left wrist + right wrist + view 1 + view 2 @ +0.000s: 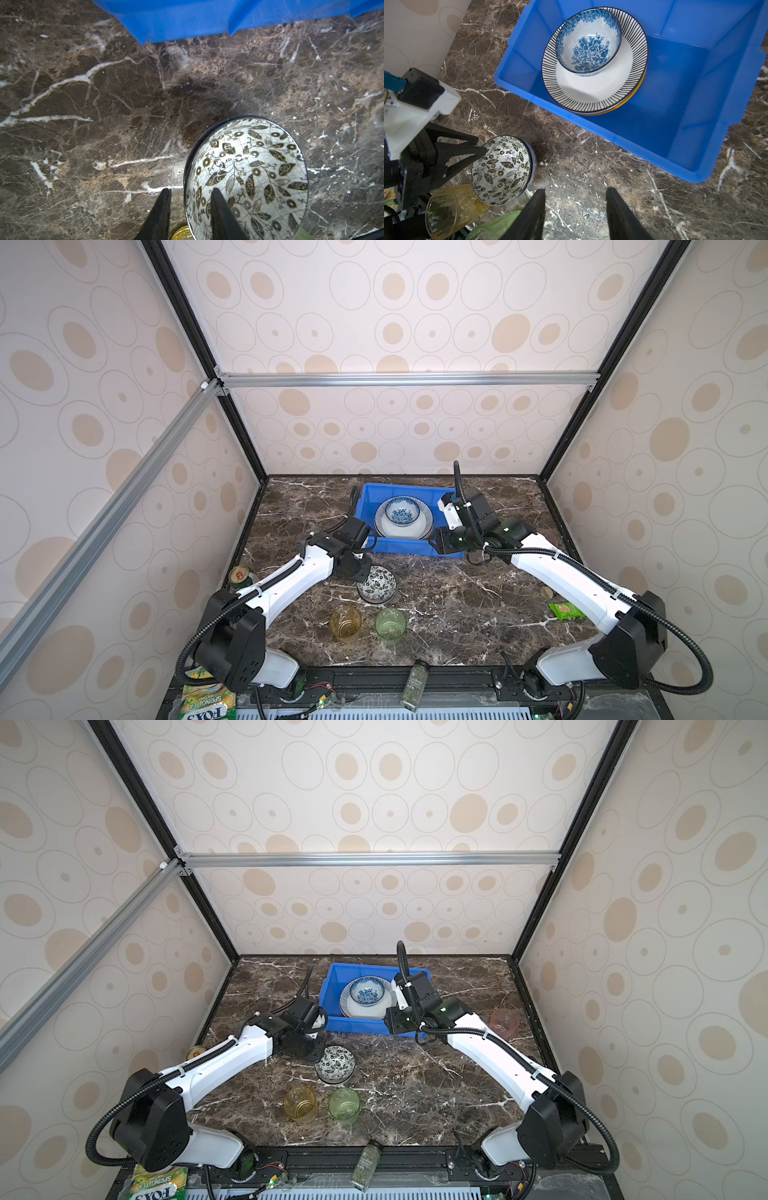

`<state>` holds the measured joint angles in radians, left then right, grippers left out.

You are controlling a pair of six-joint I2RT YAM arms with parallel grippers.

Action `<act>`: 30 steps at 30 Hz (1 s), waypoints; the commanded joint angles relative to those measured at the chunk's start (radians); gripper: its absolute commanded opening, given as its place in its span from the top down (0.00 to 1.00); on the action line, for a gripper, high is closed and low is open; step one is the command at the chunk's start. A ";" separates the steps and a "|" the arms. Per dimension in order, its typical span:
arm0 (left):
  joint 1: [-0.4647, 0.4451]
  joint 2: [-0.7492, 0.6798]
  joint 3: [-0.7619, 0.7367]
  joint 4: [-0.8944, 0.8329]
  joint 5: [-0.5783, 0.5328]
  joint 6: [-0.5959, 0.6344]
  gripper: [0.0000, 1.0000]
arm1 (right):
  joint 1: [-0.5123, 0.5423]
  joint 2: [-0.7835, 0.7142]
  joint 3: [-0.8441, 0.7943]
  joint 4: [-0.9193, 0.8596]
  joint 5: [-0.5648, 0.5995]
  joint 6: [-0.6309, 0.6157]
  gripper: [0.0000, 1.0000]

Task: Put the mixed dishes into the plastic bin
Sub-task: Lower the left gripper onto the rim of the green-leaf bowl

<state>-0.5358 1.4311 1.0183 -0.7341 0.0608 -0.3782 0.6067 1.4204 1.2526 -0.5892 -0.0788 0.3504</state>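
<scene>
While the striped-rim plate (399,532) and the blue floral bowl (402,510) on it already sat inside the plastic bin (409,548) at the back of the desk (457,614), the left tool (191,190) stood astride the rim of the black-and-white floral bowl (377,584). One finger was inside and one outside, the two apart and not pinched on the china. The bowl rested on the desk just in front of the bin. The right tool (576,191) hung empty, its fingers apart, over bare desk beside the bin's front wall. The step in hand appeared to be the pickup of this bowl. The next move likely called for the left tool to close on the rim, lift the bowl clear of the bin's lip and set it on the bin's open floor beside the stacked dishes. An amber tumbler (345,622), a green tumbler (390,624) and a pink tumbler (504,1023) waited on the desk.
</scene>
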 commanded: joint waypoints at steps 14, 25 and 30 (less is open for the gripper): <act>-0.021 0.019 -0.029 0.008 0.029 -0.028 0.68 | 0.011 0.003 0.013 0.008 0.001 -0.007 0.49; -0.026 0.038 -0.035 0.013 0.033 -0.033 0.77 | 0.010 -0.006 0.006 0.006 0.011 -0.008 0.49; -0.027 0.049 -0.036 0.013 0.036 -0.033 0.79 | 0.010 -0.015 -0.003 0.015 0.017 -0.007 0.49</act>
<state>-0.5545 1.4681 0.9821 -0.7181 0.0853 -0.4042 0.6071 1.4204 1.2526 -0.5823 -0.0746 0.3500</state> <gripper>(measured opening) 0.209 0.507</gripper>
